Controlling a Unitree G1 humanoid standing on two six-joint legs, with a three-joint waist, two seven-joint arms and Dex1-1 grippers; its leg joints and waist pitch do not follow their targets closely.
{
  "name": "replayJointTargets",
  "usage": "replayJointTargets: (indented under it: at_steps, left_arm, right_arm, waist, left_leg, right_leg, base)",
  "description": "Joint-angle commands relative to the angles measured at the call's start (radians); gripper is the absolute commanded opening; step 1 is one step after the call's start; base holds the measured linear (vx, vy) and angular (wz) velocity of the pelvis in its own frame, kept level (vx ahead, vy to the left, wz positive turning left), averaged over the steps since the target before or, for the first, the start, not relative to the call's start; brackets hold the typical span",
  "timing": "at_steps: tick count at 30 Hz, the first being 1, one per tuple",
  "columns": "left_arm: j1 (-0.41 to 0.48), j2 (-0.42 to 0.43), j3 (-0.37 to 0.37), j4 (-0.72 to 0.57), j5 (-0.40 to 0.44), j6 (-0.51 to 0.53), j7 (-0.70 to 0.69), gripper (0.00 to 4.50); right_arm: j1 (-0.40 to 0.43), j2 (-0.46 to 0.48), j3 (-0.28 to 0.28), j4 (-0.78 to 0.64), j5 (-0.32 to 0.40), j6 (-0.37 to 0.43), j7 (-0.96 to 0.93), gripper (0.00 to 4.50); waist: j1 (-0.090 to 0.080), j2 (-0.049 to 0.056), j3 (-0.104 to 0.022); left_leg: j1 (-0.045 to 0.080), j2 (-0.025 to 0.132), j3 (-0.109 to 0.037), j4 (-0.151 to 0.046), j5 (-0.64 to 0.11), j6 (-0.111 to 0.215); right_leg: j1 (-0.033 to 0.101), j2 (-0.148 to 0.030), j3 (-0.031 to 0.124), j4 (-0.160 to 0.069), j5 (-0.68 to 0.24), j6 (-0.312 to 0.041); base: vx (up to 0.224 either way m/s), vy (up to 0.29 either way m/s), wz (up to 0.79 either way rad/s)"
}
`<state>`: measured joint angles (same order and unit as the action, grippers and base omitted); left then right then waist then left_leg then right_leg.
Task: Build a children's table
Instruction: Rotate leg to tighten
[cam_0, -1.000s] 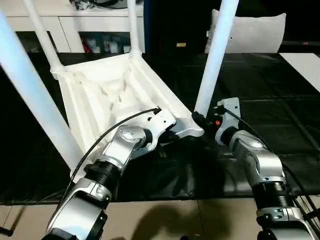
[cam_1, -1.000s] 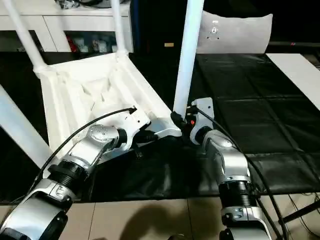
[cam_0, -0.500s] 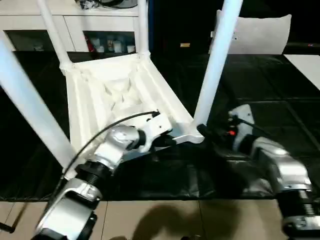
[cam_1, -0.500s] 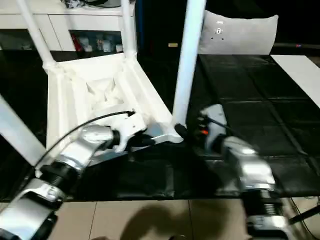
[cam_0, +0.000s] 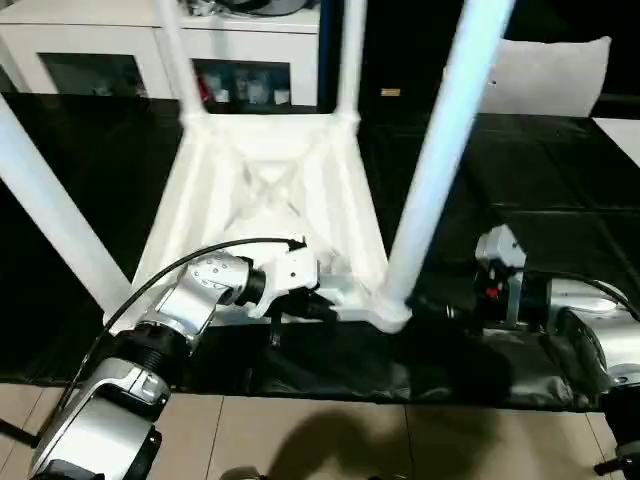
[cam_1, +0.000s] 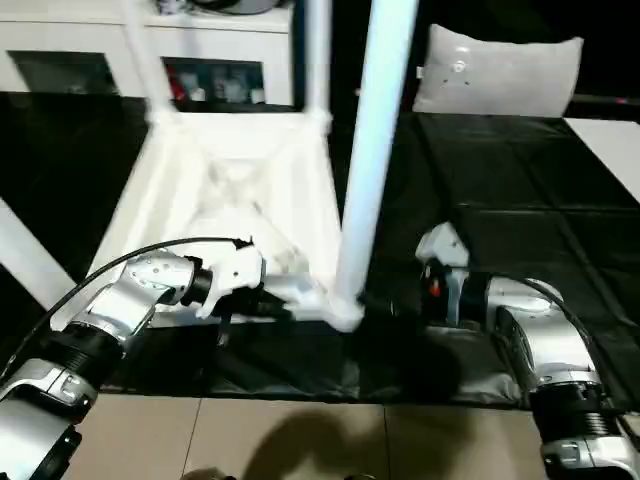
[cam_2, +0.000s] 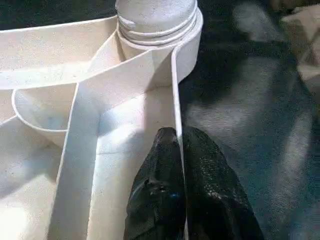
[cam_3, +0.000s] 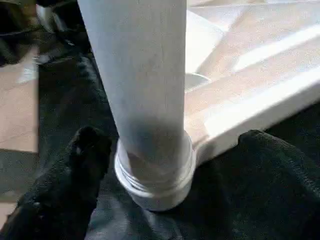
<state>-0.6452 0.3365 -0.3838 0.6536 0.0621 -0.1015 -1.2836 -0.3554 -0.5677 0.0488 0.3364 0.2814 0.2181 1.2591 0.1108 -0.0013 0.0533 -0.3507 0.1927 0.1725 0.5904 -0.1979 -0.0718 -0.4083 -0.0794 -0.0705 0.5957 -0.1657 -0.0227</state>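
- Left gripper (cam_2: 180, 150): black textured fingers pinched together on thin rim wall of tabletop (cam_0: 270, 190), near edge.
- Right gripper (cam_3: 170, 150): jaws apart, flanking threaded leg (cam_0: 440, 160) base at near-right socket.
- Table upside down on black mat (cam_0: 540, 230); smooth tapered legs up; X-ribs.
- White cabinet (cam_0: 100, 40) far.

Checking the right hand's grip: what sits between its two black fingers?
The table leg, at its base above the corner socket, stands between the open right hand fingers; right wrist view.

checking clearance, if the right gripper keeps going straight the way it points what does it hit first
Most likely the base of the near leg in its corner socket: the right gripper is open, one finger on each side of it. Depth is uncertain.
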Motion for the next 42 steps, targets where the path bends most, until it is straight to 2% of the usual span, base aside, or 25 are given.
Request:
replayJointTargets:
  at_steps: [1, 3, 8, 14, 22, 26, 28, 29, 31, 32, 34, 36, 37, 38, 39, 40, 41, 42]
  left_arm:
    - [-0.004, -0.005, -0.049, -0.019, 0.002, -0.023, -0.080, 0.00]
    - [-0.004, -0.003, -0.051, -0.021, -0.003, -0.021, -0.094, 0.00]
    - [-0.012, 0.005, -0.059, -0.019, -0.003, -0.026, -0.128, 0.00]
    - [-0.012, 0.004, -0.055, -0.014, -0.002, -0.033, -0.126, 0.00]
    - [-0.005, 0.004, -0.050, -0.016, -0.001, -0.031, -0.122, 0.00]
    - [0.001, -0.004, -0.030, -0.019, -0.009, 0.015, -0.092, 0.00]
    - [0.002, -0.008, -0.026, -0.018, -0.009, 0.033, -0.079, 0.00]
    - [-0.001, -0.019, -0.020, -0.017, -0.006, 0.060, -0.051, 0.00]
    - [-0.009, -0.048, -0.004, -0.013, -0.004, 0.114, 0.012, 0.00]
    - [-0.020, -0.082, 0.015, -0.001, -0.007, 0.150, 0.077, 0.00]
    - [-0.020, -0.082, 0.015, -0.001, -0.007, 0.150, 0.077, 0.00]
    - [-0.042, -0.139, 0.045, 0.026, -0.007, 0.205, 0.192, 0.00]
    - [-0.046, -0.150, 0.050, 0.032, -0.006, 0.215, 0.216, 0.00]
    - [-0.062, -0.185, 0.067, 0.051, -0.005, 0.248, 0.287, 0.00]
    - [-0.063, -0.188, 0.069, 0.053, -0.005, 0.251, 0.294, 0.00]
    - [-0.079, -0.221, 0.087, 0.069, -0.002, 0.281, 0.365, 0.00]
    - [-0.081, -0.224, 0.089, 0.071, -0.002, 0.284, 0.373, 0.00]
    - [-0.100, -0.265, 0.115, 0.088, -0.006, 0.312, 0.449, 0.00]
  right_arm:
    - [-0.010, -0.018, 0.000, -0.001, 0.044, 0.029, 0.061, 4.11]
    - [-0.008, -0.021, 0.004, -0.005, 0.054, 0.038, 0.079, 3.73]
    - [0.000, -0.011, 0.016, 0.000, 0.060, 0.009, 0.108, 3.35]
    - [0.008, 0.018, 0.038, -0.019, 0.070, 0.039, 0.128, 2.85]
    - [0.011, 0.027, 0.048, -0.019, 0.077, 0.060, 0.138, 2.09]
    - [0.022, 0.039, 0.028, -0.041, 0.108, 0.096, 0.108, 2.01]
    - [0.026, 0.045, 0.019, -0.050, 0.117, 0.107, 0.098, 1.97]
    - [0.031, 0.058, 0.007, -0.065, 0.127, 0.132, 0.067, 1.97]
    - [0.031, 0.087, -0.011, -0.080, 0.130, 0.185, -0.020, 1.97]
    - [0.020, 0.122, -0.018, -0.072, 0.097, 0.191, -0.118, 1.97]
    - [0.020, 0.122, -0.018, -0.072, 0.097, 0.191, -0.118, 1.97]
    - [-0.014, 0.186, -0.033, -0.033, 0.032, 0.204, -0.310, 1.96]
    - [-0.022, 0.201, -0.038, -0.023, 0.019, 0.209, -0.353, 1.96]
    - [-0.050, 0.244, -0.058, 0.008, -0.013, 0.227, -0.480, 1.96]
    - [-0.053, 0.248, -0.060, 0.011, -0.016, 0.228, -0.493, 1.96]
    - [-0.083, 0.292, -0.084, 0.041, -0.050, 0.242, -0.629, 1.96]
    - [-0.087, 0.297, -0.087, 0.045, -0.053, 0.242, -0.644, 1.96]
    - [-0.124, 0.351, -0.120, 0.081, -0.074, 0.231, -0.785, 1.96]
  waist:
    - [-0.002, -0.016, -0.068]
    - [0.002, -0.016, -0.068]
    - [0.002, -0.019, -0.069]
    - [0.002, -0.016, -0.070]
    - [0.004, -0.020, -0.070]
    - [0.006, -0.015, -0.070]
    - [0.005, -0.017, -0.069]
    - [0.006, -0.021, -0.067]
    - [0.005, -0.023, -0.064]
    - [-0.002, -0.015, -0.062]
    - [-0.006, -0.019, -0.058]
    - [-0.015, -0.022, -0.059]
    - [-0.019, -0.012, -0.060]
    - [-0.034, -0.019, -0.057]
    - [-0.041, -0.018, -0.062]
    - [-0.048, -0.020, -0.060]
    - [-0.058, -0.019, -0.061]
    - [-0.066, -0.017, -0.062]
  left_leg:
    - [0.000, 0.037, 0.001, -0.060, -0.136, 0.094]
    - [0.000, 0.038, 0.001, -0.061, -0.135, 0.090]
    - [-0.001, 0.038, 0.000, -0.062, -0.130, 0.086]
    - [-0.002, 0.038, 0.000, -0.061, -0.122, 0.087]
    - [-0.002, 0.036, 0.000, -0.060, -0.118, 0.082]
    - [-0.002, 0.037, 0.000, -0.061, -0.116, 0.081]
    - [-0.003, 0.036, 0.000, -0.061, -0.120, 0.078]
    - [-0.002, 0.036, 0.001, -0.062, -0.130, 0.076]
    - [-0.002, 0.035, 0.000, -0.064, -0.136, 0.069]
    - [-0.001, 0.034, -0.004, -0.068, -0.159, 0.049]
    - [0.004, 0.031, -0.004, -0.068, -0.188, 0.037]
    - [0.001, 0.026, -0.007, -0.070, -0.201, 0.027]
    - [0.002, 0.026, -0.009, -0.070, -0.199, 0.024]
    - [-0.008, 0.022, -0.010, -0.071, -0.200, 0.019]
    - [-0.004, 0.020, -0.010, -0.069, -0.199, 0.010]
    - [-0.006, 0.018, -0.011, -0.068, -0.201, 0.010]
    - [-0.004, 0.017, -0.010, -0.067, -0.200, 0.010]
    - [-0.005, 0.016, -0.010, -0.065, -0.192, 0.015]
  right_leg:
    - [0.060, -0.064, 0.042, -0.063, -0.231, -0.213]
    - [0.059, -0.065, 0.042, -0.064, -0.241, -0.208]
    - [0.059, -0.065, 0.041, -0.062, -0.234, -0.208]
    - [0.059, -0.064, 0.041, -0.062, -0.227, -0.207]
    - [0.060, -0.064, 0.041, -0.061, -0.232, -0.202]
    - [0.059, -0.063, 0.041, -0.062, -0.235, -0.200]
    - [0.060, -0.063, 0.041, -0.062, -0.236, -0.200]
    - [0.059, -0.064, 0.041, -0.066, -0.266, -0.191]
    - [0.058, -0.064, 0.041, -0.070, -0.304, -0.177]
    - [0.055, -0.067, 0.039, -0.078, -0.381, -0.156]
    - [0.052, -0.066, 0.037, -0.089, -0.444, -0.134]
    - [0.053, -0.068, 0.035, -0.099, -0.513, -0.096]
    - [0.052, -0.068, 0.036, -0.097, -0.507, -0.097]
    - [0.055, -0.062, 0.031, -0.096, -0.502, -0.093]
    - [0.052, -0.062, 0.031, -0.096, -0.502, -0.091]
    - [0.053, -0.061, 0.030, -0.098, -0.504, -0.089]
    - [0.051, -0.060, 0.030, -0.098, -0.498, -0.094]
    - [0.051, -0.061, 0.032, -0.097, -0.484, -0.100]
  base:
    - [0.000, 0.000, 0.00]
    - [0.000, 0.000, 0.00]
    - [0.000, 0.000, 0.00]
    - [0.000, 0.000, 0.00]
    - [0.000, 0.000, 0.00]
    - [0.000, 0.000, 0.00]
    - [0.000, 0.000, 0.00]
    - [0.000, 0.000, 0.00]
    - [0.000, 0.000, 0.00]
    - [0.000, 0.000, 0.00]
    - [0.000, 0.000, 0.00]
    - [0.000, 0.000, 0.00]
    - [0.000, 0.000, 0.00]
    - [0.000, 0.000, 0.00]
    - [0.000, 0.000, 0.00]
    - [0.000, 0.000, 0.00]
    - [0.000, 0.000, 0.00]
    - [0.000, 0.000, 0.00]
